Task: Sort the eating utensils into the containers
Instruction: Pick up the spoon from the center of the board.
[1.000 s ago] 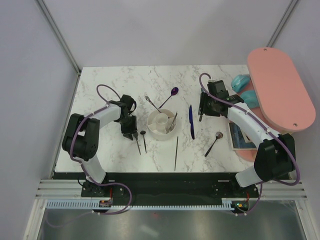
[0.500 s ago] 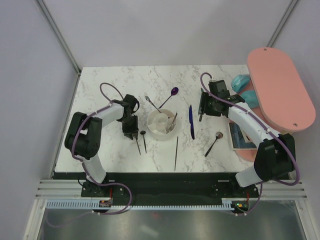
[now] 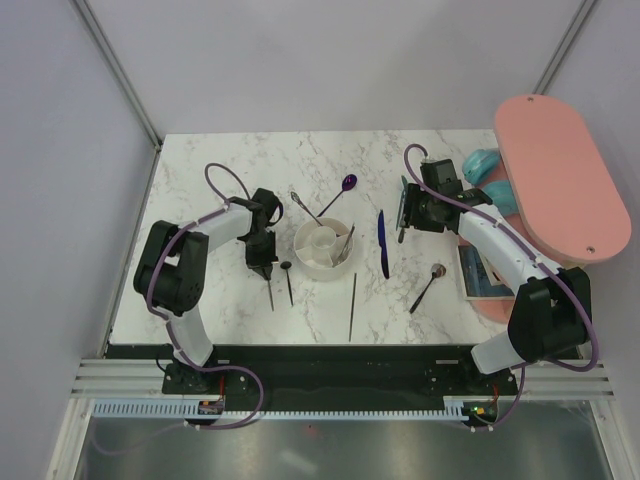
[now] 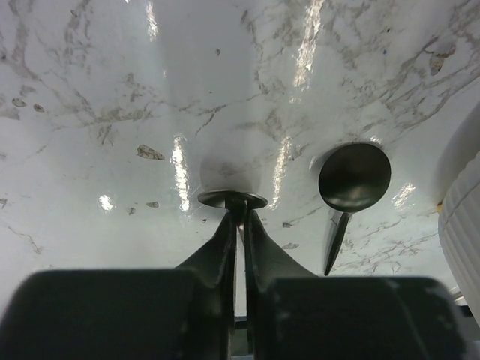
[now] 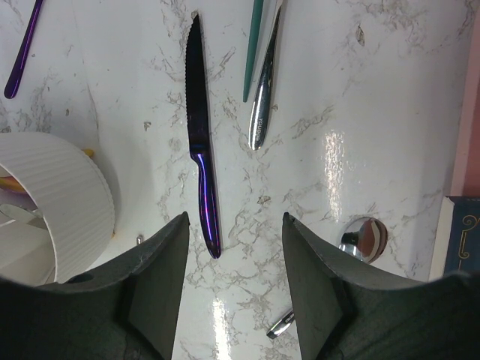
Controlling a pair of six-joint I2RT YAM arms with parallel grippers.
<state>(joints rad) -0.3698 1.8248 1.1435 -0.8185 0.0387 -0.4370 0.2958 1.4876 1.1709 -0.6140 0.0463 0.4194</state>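
Left gripper (image 4: pixel 240 217) was pinched almost closed on the thin stem of a dark utensil (image 4: pixel 232 199), whose flat end sat just past the fingertips, low over the desk (image 4: pixel 112 90). A black spoon (image 4: pixel 354 177) lay just to its right, with the white holder (image 4: pixel 461 217) further right.

Right gripper (image 5: pixel 234 221) stood partly open above the desk, holding nothing. The blue-handled knife (image 5: pixel 199 135) lay just ahead and the holder was to its left. A silver utensil (image 5: pixel 261 105) and a teal stick (image 5: pixel 253 45) lay beyond.

White arms (image 3: pixel 218 228), purple cables (image 3: pixel 213 177) — matte black left claw (image 4: pixel 238 219)
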